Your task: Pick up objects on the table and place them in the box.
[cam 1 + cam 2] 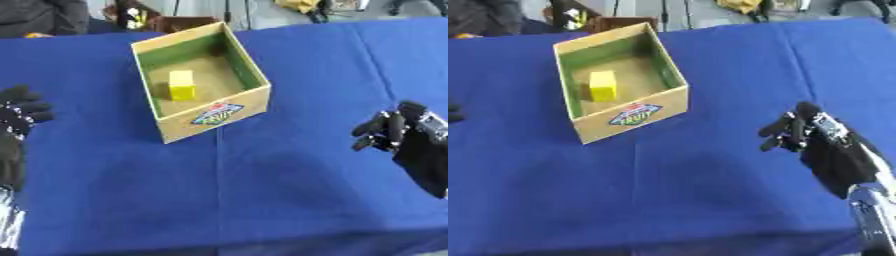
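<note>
— Blue cloth covers the whole table (289, 190), and apart from the box (210, 116) we see nothing lying on it. Do you?

— No. We have the cardboard box standing askew toward the far left, open at the top, green on its inner walls, a printed label on the near wall. Inside, on its floor, sits a yellow block (182, 85), near the left wall.

— So the one object we can find is already where the task wants it. What about our hands?

— Our right hand (802, 131) hovers over bare cloth, well apart from the box, fingers curled in on themselves and holding nothing. Our left hand (19, 112) shows only at the left edge, and its fingers are fairly open.

— Then the step in hand, as we judge it, is either finished or a search for whatever remains.

— Agreed. To do it well, we should scan before reaching: the near strip of the table and the area beyond the left edge are out of sight, so we would tilt the head and check them first.

— And if something turns up?

— We straighten the fingers before approaching, come down from above, and carry it over the near wall, since the box is tall enough to clip.

— And set it beside the yellow block, not on it.
</note>
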Robot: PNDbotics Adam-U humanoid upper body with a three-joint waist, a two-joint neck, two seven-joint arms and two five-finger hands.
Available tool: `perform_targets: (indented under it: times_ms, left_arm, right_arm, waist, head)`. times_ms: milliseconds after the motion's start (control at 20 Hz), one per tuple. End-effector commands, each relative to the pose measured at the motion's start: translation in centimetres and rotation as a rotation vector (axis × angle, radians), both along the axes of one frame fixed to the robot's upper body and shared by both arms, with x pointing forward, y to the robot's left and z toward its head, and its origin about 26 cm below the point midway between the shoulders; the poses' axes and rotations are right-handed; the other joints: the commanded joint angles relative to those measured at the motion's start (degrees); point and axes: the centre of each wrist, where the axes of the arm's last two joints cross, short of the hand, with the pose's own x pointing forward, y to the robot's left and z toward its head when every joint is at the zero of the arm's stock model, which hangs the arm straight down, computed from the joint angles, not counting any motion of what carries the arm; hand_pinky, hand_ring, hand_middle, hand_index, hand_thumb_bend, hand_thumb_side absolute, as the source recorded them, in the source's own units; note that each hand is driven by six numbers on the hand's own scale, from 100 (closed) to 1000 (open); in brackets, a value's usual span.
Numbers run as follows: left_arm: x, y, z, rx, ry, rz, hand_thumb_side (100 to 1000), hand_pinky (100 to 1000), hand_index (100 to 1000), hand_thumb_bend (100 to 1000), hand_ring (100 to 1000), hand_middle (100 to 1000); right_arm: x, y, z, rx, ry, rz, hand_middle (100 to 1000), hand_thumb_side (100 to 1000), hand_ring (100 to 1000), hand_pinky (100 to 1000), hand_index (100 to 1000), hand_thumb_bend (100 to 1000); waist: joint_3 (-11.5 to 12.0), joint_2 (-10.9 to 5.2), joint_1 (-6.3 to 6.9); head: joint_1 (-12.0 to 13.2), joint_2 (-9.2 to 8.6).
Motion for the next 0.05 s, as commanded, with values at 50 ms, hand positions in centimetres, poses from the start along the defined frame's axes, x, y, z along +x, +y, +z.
perform_targets:
  times_ms: [50]
  left_arm:
    - [0.01,-0.06,0.31,0.011,-0.012,-0.011,954,642,746,472,634,616]
  right_arm:
    - [0.03,-0.24,0.81,-0.004,-0.025,0.0,485,625,656,580,386,100]
  waist:
    - [-0.06,-0.55,0.11]
  head:
    - [0.06,0.29]
